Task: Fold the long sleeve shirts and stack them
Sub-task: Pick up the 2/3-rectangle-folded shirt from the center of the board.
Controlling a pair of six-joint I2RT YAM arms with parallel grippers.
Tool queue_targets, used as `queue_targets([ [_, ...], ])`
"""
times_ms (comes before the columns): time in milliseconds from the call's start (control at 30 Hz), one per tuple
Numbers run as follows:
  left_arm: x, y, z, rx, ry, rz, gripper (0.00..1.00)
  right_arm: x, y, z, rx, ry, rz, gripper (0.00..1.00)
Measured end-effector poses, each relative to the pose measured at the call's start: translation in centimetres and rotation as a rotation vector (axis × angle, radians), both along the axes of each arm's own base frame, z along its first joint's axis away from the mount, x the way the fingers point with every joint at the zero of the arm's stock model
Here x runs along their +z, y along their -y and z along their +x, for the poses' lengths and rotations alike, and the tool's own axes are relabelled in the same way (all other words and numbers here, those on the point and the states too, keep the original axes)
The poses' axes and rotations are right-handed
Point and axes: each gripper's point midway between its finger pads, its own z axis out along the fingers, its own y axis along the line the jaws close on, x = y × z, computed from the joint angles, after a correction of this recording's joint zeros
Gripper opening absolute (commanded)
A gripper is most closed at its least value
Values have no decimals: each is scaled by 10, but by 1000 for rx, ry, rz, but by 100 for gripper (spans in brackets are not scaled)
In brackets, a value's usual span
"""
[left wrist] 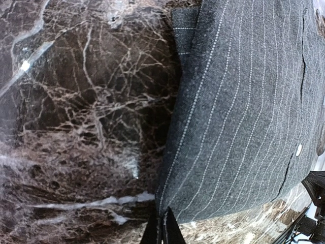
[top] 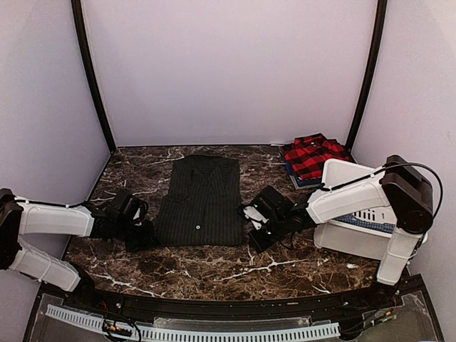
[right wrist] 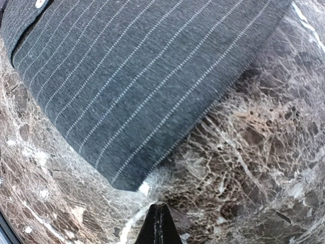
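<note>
Along the near edge of the bench (top: 214,267) a bare strip of dark veined marble ran the whole width, open in front of both arms. Just beyond it the left gripper (top: 144,234) lay low, its fingers clenched on the near left corner of the charcoal shirt (top: 199,203). In its own wrist view the corner ran straight in between the tips. The right gripper (right wrist: 160,209) was clenched too, but on nothing: its tips sat over bare marble just beside the shirt's near right corner, a little apart from the hem. The charcoal shirt lay flat in the middle of the bench as a tall rectangle, collar toward the far edge, buttons up, its long sides straight. Bare marble lay open from its left side to the bench's left edge, with a narrower band beyond the collar. Against the right edge stood the white bin (top: 340,171), closing off that side. In the far right corner the plaid shirt (top: 312,155) lay folded just beside the bin, well apart from the charcoal one
</note>
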Motion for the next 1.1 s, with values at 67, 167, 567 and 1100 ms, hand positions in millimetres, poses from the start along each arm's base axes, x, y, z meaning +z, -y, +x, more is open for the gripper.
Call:
queue_targets([
  [67,0,-1,-1,-1,-2,4,0,0,2,-1,0,3,-3,0],
  [167,-1,0,-1,-5,-2,4,0,1,3,-1,1,4,-5,6],
  [567,-2,4,-1,-26,-12,-5,0,9,-10,-5,37,9,35,22],
  [1100,-2,6,0,-34,-16,-12,0,4,-25,-4,38,-6,26,31],
])
